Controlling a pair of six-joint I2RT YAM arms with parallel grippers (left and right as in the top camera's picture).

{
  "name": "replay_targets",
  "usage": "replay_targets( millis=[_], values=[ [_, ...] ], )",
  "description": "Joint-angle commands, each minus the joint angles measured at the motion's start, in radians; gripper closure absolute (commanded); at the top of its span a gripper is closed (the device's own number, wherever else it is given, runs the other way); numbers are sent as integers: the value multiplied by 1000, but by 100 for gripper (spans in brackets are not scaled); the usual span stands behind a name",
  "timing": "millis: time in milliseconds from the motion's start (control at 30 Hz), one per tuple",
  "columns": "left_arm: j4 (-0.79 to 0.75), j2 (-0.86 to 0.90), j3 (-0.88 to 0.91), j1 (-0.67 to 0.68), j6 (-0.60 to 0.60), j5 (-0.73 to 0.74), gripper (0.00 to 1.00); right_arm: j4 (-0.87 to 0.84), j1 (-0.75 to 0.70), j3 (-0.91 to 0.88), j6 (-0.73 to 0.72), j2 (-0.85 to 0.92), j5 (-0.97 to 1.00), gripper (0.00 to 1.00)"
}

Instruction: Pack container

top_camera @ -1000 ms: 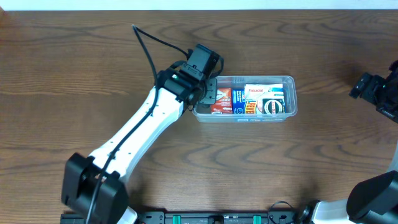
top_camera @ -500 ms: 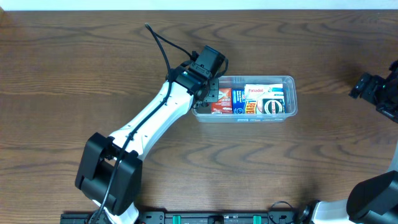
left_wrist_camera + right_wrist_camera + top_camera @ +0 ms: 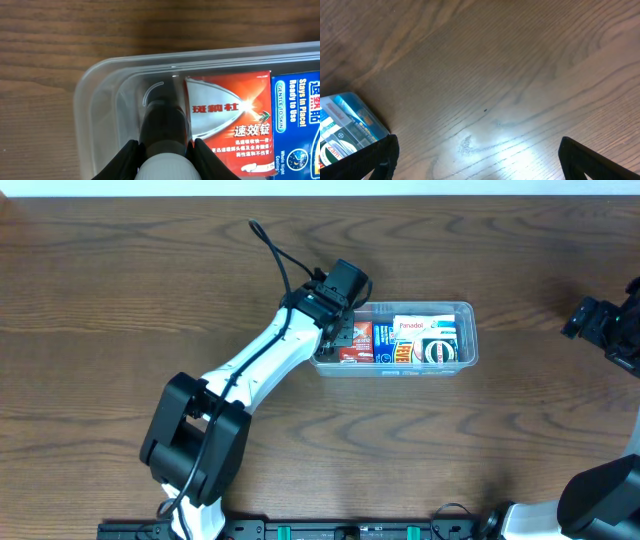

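The clear plastic container (image 3: pixel 471 320) lies at the table's middle, holding several small boxes. My left gripper (image 3: pixel 336 330) is over its left end, shut on a dark bottle with a white cap (image 3: pixel 164 125). The bottle points down into the free gap between the container's left wall (image 3: pixel 100 80) and a red box (image 3: pixel 230 115). In the left wrist view my left gripper (image 3: pixel 164 152) clamps the bottle at its cap end. My right gripper (image 3: pixel 600 322) is open and empty at the far right, its fingers (image 3: pixel 477 155) wide apart over bare wood.
Inside the container, right of the red box (image 3: pixel 358 340), are a blue box (image 3: pixel 382 340), a white Panadol box (image 3: pixel 410 326) and other packs. The container's end, with packs inside, shows at the left edge of the right wrist view.
My left arm has lowered the bottle into the container's left end. The right arm has not moved.
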State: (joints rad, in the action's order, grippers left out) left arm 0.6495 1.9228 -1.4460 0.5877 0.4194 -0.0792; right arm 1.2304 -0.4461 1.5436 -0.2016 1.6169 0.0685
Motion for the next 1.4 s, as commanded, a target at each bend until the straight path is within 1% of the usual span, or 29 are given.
replay_targets(
  millis=[0,133,167,233,467,567,667,867,967,1067,1167,1233,1267,1367],
  values=[
    [-3,-2,-23,3,5,-23,69,0,-5,12,-11,-3,10,1],
    [-3,-2,-23,3,5,-22,67,0,-5,12,-11,-3,10,1],
    [-3,-2,-23,3,5,-22,55,0,-5,12,-11,-3,10,1],
    [-2,-2,-23,3,5,-22,50,0,-5,12,-11,-3,10,1],
    [-1,-11,-24,3,5,-18,49,0,-5,12,-11,-3,10,1],
    [-1,-45,-27,3,4,-18,49,0,-5,12,-11,-3,10,1],
    [-1,-107,-27,3,-5,-18,49,0,-5,12,-11,-3,10,1],
    [-2,-294,-27,0,-98,-30,49,0,-5,12,-11,-3,10,1],
    [1,-384,-27,-14,-113,-118,38,0,-5,12,-11,-3,10,1],
    [20,-465,-26,-45,-115,-251,25,0,-5,12,-11,-3,10,1],
    [53,-531,-26,-93,-168,-372,13,0,-5,12,-11,-3,10,1],
    [74,-567,-26,-126,-200,-417,1,0,-5,12,-11,-3,10,1],
    [93,-591,-26,-148,-220,-426,2,0,-5,12,-11,-3,10,1],
    [141,-648,-26,-190,-225,-427,2,0,-5,12,-11,-3,10,1]
  ],
)
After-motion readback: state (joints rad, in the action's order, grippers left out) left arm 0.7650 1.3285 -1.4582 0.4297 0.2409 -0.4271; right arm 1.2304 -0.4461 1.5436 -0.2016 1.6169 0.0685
